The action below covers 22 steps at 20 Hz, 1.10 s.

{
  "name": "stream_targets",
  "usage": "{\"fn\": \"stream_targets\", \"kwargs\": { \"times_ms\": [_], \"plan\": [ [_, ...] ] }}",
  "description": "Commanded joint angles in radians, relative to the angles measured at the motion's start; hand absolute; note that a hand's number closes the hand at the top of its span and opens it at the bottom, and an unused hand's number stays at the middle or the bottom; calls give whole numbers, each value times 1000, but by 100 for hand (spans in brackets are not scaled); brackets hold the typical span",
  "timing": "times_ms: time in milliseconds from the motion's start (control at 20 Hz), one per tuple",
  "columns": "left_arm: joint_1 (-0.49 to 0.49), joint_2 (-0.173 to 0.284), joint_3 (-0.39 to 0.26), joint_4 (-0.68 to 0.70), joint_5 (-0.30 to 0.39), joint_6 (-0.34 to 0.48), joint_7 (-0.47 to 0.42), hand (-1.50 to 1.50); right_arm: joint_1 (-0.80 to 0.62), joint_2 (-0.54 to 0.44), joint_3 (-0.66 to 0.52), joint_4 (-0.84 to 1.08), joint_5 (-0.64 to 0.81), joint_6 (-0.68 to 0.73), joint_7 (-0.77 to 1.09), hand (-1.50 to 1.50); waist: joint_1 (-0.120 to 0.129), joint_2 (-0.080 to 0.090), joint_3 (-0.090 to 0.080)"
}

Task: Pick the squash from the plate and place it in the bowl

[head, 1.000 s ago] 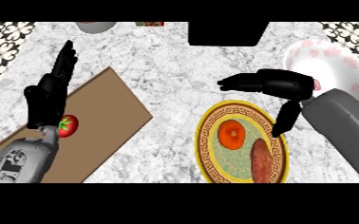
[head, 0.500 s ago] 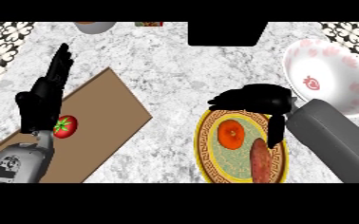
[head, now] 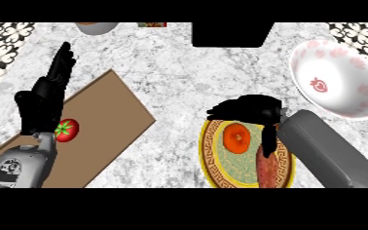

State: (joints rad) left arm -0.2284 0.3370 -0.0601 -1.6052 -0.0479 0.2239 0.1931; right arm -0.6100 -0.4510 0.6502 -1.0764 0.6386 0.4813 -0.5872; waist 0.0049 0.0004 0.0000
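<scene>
Now plate (head: pixel 210 163) holds orange squash (head: pixel 236 137), reddish item (head: pixel 268 169); bowl (head: pixel 310 61) holds nothing; right hand (head: pixel 248 110) fingers stretched out above.

A grey-white marble counter (head: pixel 179 78) carries everything; a brown cutting board (head: pixel 101 122) lies tilted on its left part, with a red tomato (head: pixel 66 130) on the board; a yellow-rimmed patterned plate (head: pixel 215 168) sits at lower right; a white bowl (head: pixel 330 83) with pink markings sits near the right edge; a black rectangular object (head: pixel 231 34) lies at the far edge; a grey bowl (head: pixel 97 27) shows partly at top left.
</scene>
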Motion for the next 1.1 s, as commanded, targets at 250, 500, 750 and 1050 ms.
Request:
{"fn": "stream_targets", "kwargs": {
  "times_ms": [250, 500, 750, 1050],
  "plan": [
    [8, -40, 38, 33, -38, -40, -53, 0, 17, 99, -71, 98, 137, -2, -73, -150, 1, 0, 0],
    [-17, -40, 59, 46, -29, -59, -31, 0, 35, 130, -9, 144, 234, -102, -140, 150, 1, 1, 0],
    [-10, -68, 38, 18, -67, -37, -8, 0, 28, 166, -36, 242, 280, -230, -222, 150, 3, 2, 1],
    [18, -66, 48, -30, -82, -48, 17, 0, -16, 217, -100, 320, 276, -216, -263, 150, 8, 3, 1]
  ]
}}
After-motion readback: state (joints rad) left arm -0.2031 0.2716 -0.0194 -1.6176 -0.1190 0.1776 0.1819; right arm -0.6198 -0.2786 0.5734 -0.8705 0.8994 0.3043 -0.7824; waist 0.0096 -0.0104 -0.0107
